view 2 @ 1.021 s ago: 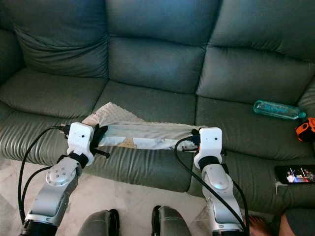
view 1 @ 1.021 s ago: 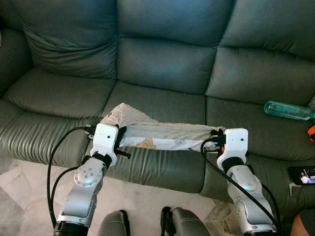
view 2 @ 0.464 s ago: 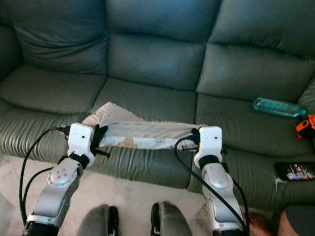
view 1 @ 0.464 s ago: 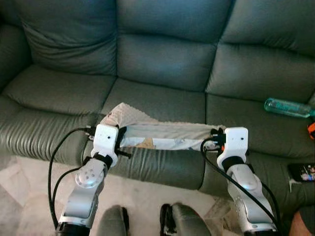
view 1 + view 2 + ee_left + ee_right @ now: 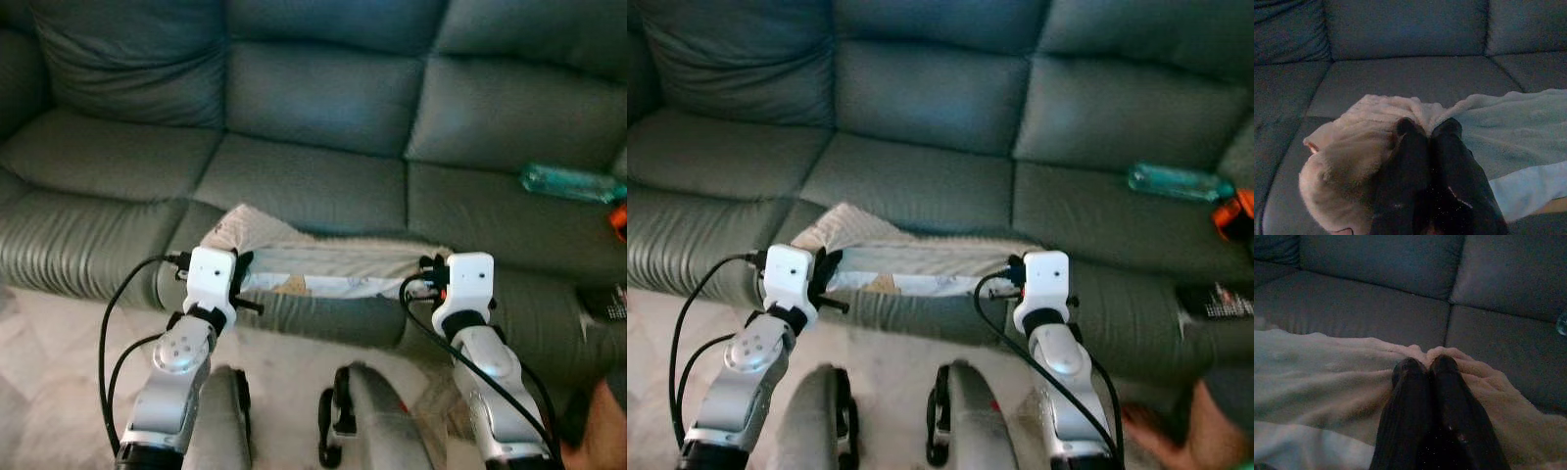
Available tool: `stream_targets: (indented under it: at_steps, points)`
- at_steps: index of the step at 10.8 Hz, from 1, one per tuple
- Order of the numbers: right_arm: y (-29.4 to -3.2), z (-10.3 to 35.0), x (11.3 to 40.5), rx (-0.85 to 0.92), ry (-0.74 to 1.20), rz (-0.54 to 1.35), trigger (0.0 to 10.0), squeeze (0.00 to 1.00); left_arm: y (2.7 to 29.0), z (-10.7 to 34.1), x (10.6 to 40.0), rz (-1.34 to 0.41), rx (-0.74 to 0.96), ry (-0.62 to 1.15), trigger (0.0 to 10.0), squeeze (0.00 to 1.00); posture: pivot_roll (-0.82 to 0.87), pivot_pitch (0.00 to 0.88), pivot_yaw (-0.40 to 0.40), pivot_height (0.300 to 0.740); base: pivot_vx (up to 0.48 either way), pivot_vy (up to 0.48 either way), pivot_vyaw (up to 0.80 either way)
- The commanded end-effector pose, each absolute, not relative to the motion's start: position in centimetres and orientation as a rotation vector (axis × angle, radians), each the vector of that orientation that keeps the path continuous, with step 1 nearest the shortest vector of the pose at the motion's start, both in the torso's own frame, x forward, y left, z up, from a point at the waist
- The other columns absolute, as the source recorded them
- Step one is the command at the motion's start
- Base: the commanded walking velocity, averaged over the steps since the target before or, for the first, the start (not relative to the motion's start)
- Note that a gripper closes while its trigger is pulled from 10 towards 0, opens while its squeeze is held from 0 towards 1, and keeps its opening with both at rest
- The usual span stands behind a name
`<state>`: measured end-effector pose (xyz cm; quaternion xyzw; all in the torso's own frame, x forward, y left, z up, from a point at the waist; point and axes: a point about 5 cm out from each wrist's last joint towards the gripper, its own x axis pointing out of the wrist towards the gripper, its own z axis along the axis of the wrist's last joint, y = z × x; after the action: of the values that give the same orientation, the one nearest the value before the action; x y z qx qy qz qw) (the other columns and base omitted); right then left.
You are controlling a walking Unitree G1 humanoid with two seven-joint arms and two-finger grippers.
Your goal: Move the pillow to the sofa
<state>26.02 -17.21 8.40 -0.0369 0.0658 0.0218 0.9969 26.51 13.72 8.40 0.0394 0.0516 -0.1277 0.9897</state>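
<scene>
Both pincers still pinch the pillow; the sofa unchanged.

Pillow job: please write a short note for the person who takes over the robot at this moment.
Left gripper: shut on the pillow's left end.
Right gripper: shut on the pillow's right end.
Pillow: held stretched between both grippers, in front of the middle seat of the sofa, at its front edge.
Done: pillow gripped and carried up to the sofa.
Left: bring it over the seat, lower it, open both grippers.
Note: a water bottle lies on the right seat; a person's foot is on the floor at the right.
</scene>
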Motion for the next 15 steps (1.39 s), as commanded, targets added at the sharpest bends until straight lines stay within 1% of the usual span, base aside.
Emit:
stream_targets:
  at_steps: [1,6,10,15]
  points:
    - [-17.67,8.48,26.11,-0.075,0.123,0.033,10.0,0.00,13.81,8.82,26.59,-0.256,0.080,0.082,10.0,0.00,-0.03,0.176,-0.040,0.632,0.000,0.000,0.00]
    - [-17.92,8.32,26.06,-0.083,0.124,0.028,10.0,0.00,13.49,8.86,26.56,-0.277,0.081,0.063,10.0,0.00,-0.03,0.175,-0.045,0.632,0.000,0.000,0.00]
    - [-18.04,8.24,25.91,-0.086,0.127,0.022,10.0,0.00,13.25,8.83,26.64,-0.283,0.075,0.060,10.0,0.00,-0.04,0.177,-0.042,0.632,0.271,0.000,0.00]
    - [-18.06,8.20,25.87,-0.087,0.129,0.024,10.0,0.00,13.16,8.86,26.74,-0.283,0.073,0.058,10.0,0.00,-0.04,0.178,-0.041,0.632,0.431,0.000,0.00]
